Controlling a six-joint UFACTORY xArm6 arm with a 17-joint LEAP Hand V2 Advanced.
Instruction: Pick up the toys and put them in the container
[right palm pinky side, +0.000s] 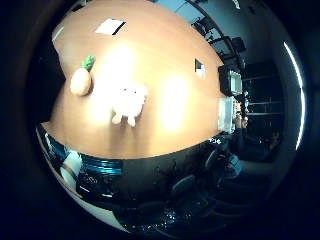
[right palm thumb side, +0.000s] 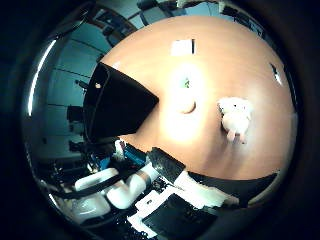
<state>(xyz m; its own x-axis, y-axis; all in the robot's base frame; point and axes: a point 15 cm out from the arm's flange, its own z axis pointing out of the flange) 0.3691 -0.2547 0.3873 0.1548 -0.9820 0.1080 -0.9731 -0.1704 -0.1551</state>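
Two toys lie apart on the wooden table (right palm pinky side: 165, 45), far below the palm. One is a white plush animal (right palm pinky side: 129, 102) near the table's middle. The other is a small yellow pineapple toy (right palm pinky side: 81, 77) with a green top, a short way from the plush. A black container (right palm thumb side: 115, 105) with an open top stands at the table's edge, on the pineapple's side. White and black parts of my hand and arm (right palm thumb side: 165, 192) show at the rim of the thumb side view, and nothing is held in front of the palm.
A white sheet (right palm pinky side: 110, 26) lies on the far part of the table. A small dark square (right palm pinky side: 199, 67) sits near another edge. Office chairs (right palm pinky side: 182, 185) stand beyond the near table edge, with a monitor (right palm pinky side: 231, 81) and desks behind.
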